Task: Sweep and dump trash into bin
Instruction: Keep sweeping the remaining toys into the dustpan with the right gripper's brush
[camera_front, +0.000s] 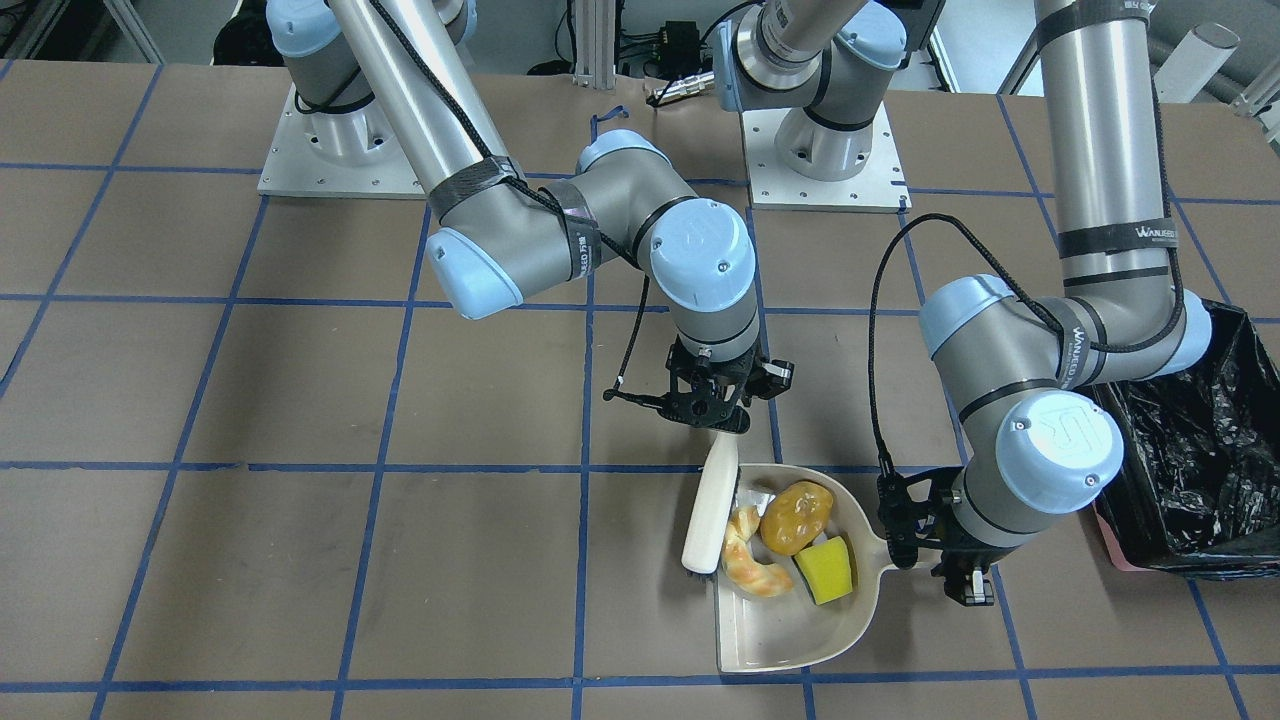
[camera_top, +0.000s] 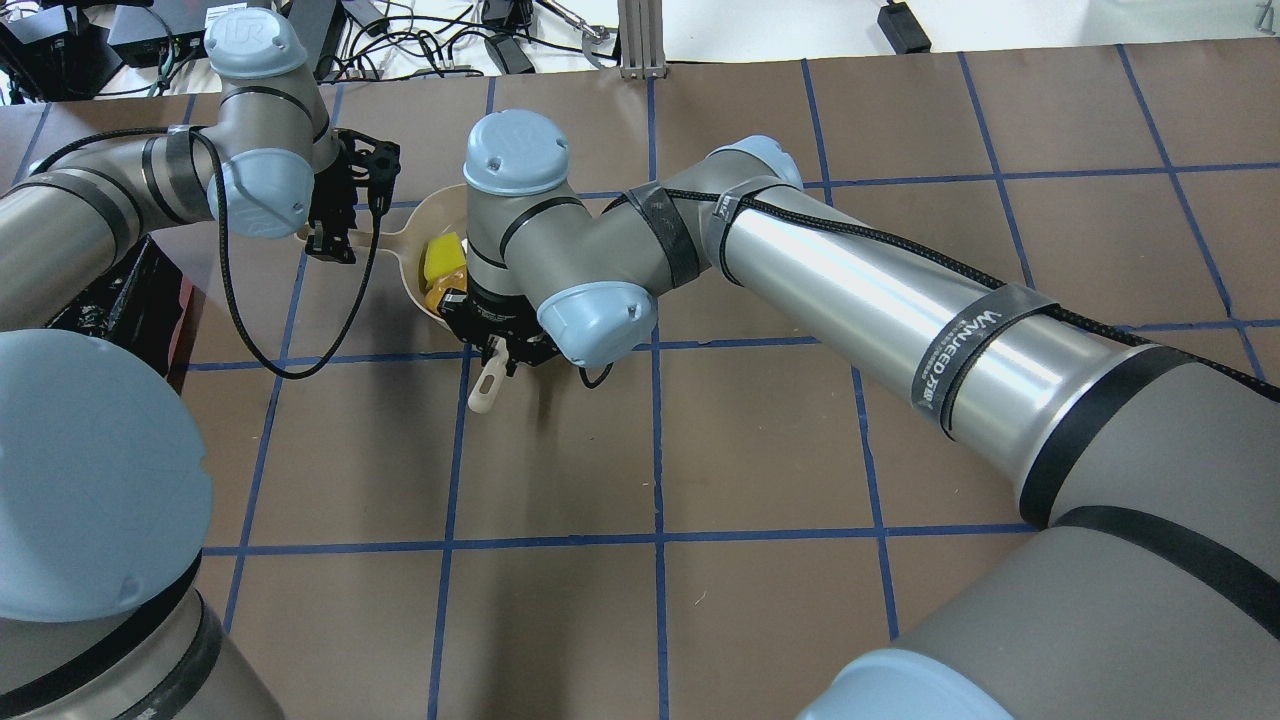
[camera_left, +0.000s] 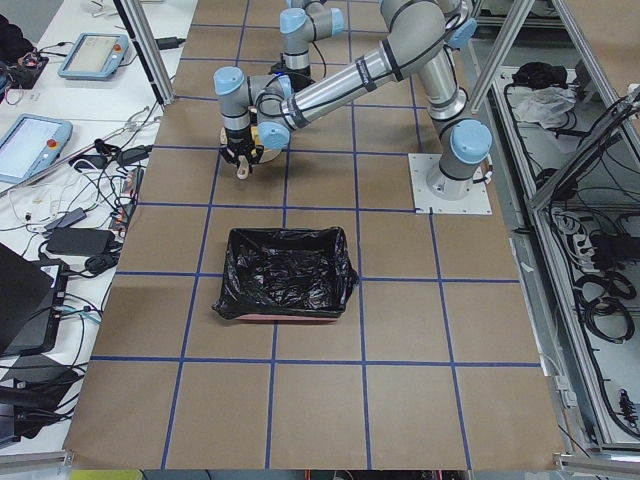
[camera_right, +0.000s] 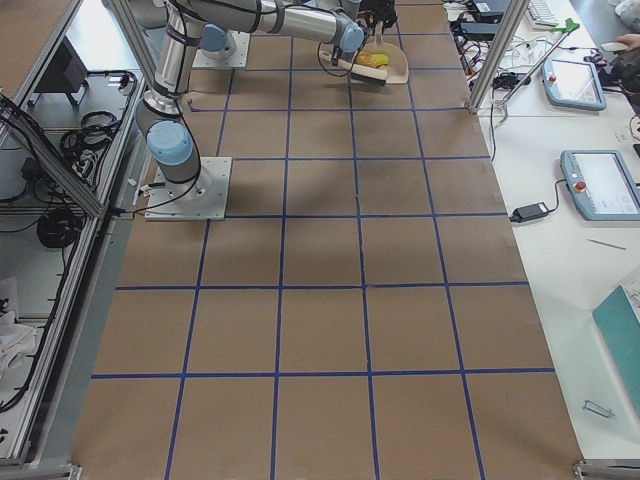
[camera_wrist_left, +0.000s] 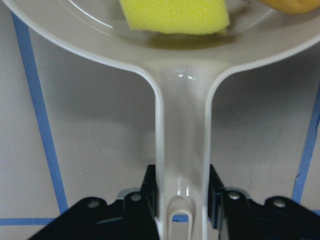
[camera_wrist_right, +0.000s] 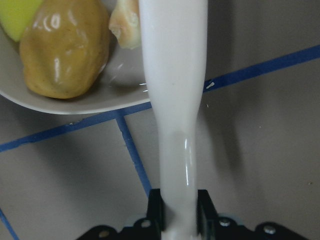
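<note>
All three trash items lie in the beige dustpan (camera_front: 790, 640): the potato-like lump (camera_front: 797, 517), the croissant piece (camera_front: 752, 565) and the green-and-yellow sponge (camera_front: 826, 570). My left gripper (camera_front: 905, 530) is shut on the dustpan handle (camera_wrist_left: 181, 150), and the pan rests flat on the table. My right gripper (camera_front: 715, 400) is shut on the handle (camera_wrist_right: 175, 100) of the beige brush (camera_front: 712, 510), which lies along the pan's open side next to the croissant. The bin (camera_front: 1200, 450), lined with a black bag, stands beyond my left arm, apart from the pan.
The table is covered in brown paper with blue tape lines. The bin (camera_left: 285, 272) sits near the table's middle on my left side. Both arm bases (camera_front: 825, 160) stand at the table's robot edge. My left wrist (camera_front: 1060, 450) hangs between pan and bin.
</note>
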